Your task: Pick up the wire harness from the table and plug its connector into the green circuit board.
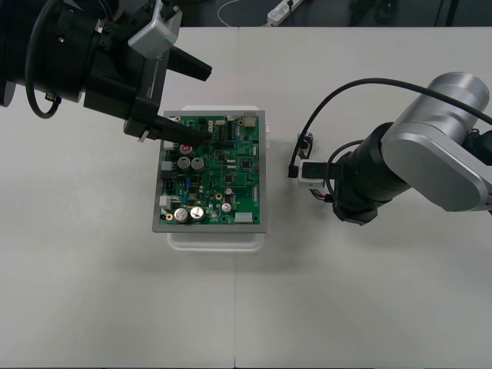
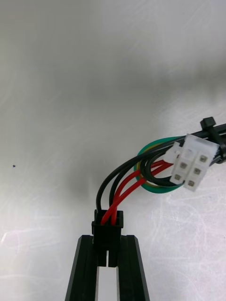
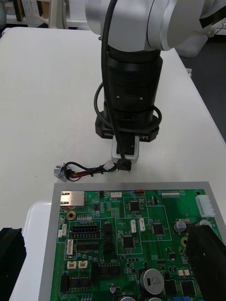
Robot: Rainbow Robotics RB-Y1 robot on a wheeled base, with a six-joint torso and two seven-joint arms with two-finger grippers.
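Wire harness [image 2: 117, 195] in right tool [image 2: 108, 241], left tool [image 1: 211, 108] over board [image 1: 234, 196]

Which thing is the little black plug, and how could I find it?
Start at the green circuit board; just past its right edge, the right gripper points down at the table. The black plug sits pinched between its fingers, with red and black wires curling out. Its neighbour, the white connector, is blocky with square holes.
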